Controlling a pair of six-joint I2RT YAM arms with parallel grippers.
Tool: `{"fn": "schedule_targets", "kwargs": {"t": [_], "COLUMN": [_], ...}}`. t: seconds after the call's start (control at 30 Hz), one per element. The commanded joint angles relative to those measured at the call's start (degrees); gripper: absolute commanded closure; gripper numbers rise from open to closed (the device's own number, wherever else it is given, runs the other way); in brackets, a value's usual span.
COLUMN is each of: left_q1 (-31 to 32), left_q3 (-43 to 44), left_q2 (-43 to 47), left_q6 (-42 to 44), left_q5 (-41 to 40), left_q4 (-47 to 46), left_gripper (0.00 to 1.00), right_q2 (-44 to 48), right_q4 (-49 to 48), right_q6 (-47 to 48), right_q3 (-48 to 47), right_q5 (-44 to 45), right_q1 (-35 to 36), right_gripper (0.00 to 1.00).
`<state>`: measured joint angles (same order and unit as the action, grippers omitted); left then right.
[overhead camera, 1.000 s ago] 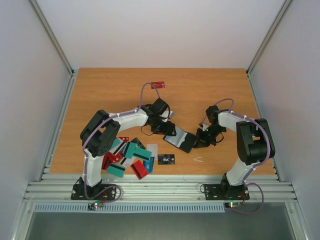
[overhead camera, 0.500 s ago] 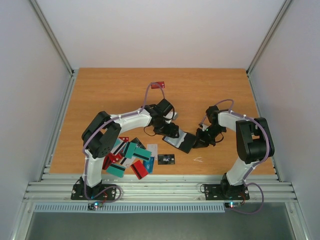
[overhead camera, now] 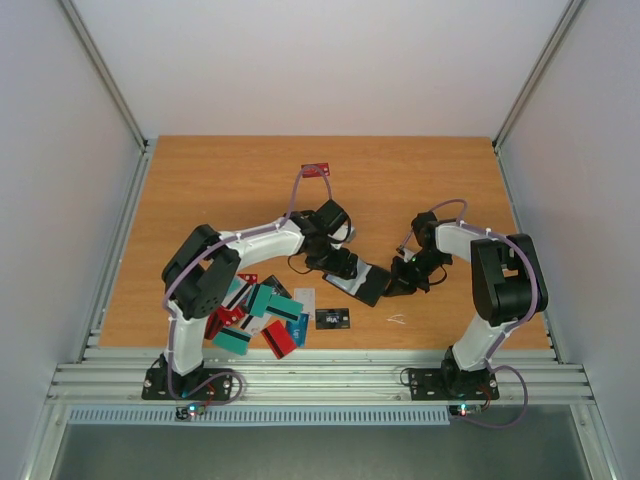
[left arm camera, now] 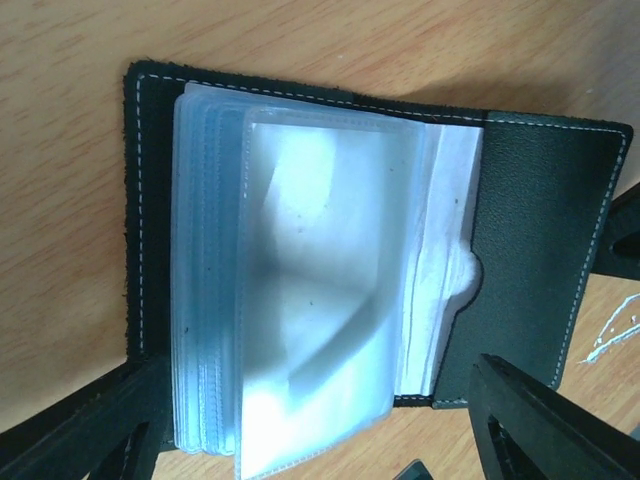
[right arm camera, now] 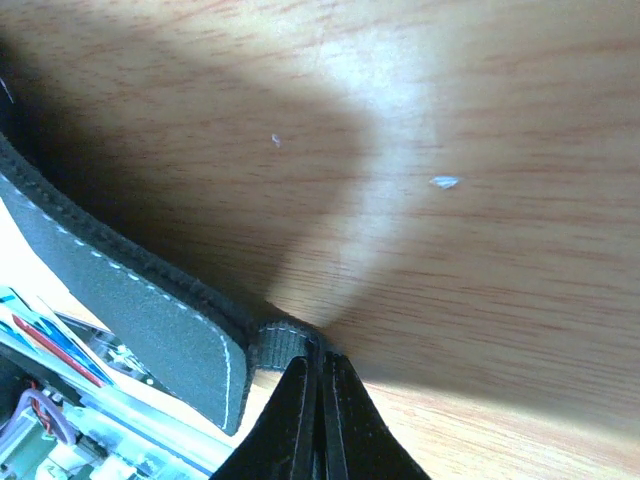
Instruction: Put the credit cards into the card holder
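Below left claw, open card holder.

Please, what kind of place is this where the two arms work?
Most likely a robot test cell in a laboratory, not a home: plain white panels enclose a wooden table, and the left arm and the right arm are bolted to an aluminium rail at its near edge.

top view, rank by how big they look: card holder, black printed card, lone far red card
1. card holder
2. black card
3. red card
The red card looks only slightly smaller than the black card, and it lies farther from the camera, so those two are unsure.
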<state>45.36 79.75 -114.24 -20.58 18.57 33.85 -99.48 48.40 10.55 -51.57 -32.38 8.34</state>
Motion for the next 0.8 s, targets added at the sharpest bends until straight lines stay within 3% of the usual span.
{"fn": "schedule_targets", "kwargs": {"t": [0.0,0.13,0.43,0.77], "left_q1": [0.53,0.62,0.66,0.85], "left_q3": [-1.11,-1.85,-2.79,-3.8], "left_q2": [3.36,3.6,2.04,2.06], "left_q6": [1.5,1.17,0.6,-1.7], "left_q5": [0.32,1.64,4.52,12.33], "left_q4": [-0.46,-1.15,-1.6,-8.42], "left_gripper": [0.18,0.25,0.25,0.28], "right_q2": [-1.68,-1.82,-2.38,-3.97], "right_q4": [-2.17,-2.11,-2.63,-3.51], "right_q6": [-0.35,-0.26,-0.61,-1.45], "right_q3": [0.84,0.69,1.21,-0.55], "right_q5": [1.29,1.33,0.52,-0.12], "right_q1": [0.1,0.1,0.1,0.19], "right_gripper": [0.99,0.99,0.99,0.99]}}
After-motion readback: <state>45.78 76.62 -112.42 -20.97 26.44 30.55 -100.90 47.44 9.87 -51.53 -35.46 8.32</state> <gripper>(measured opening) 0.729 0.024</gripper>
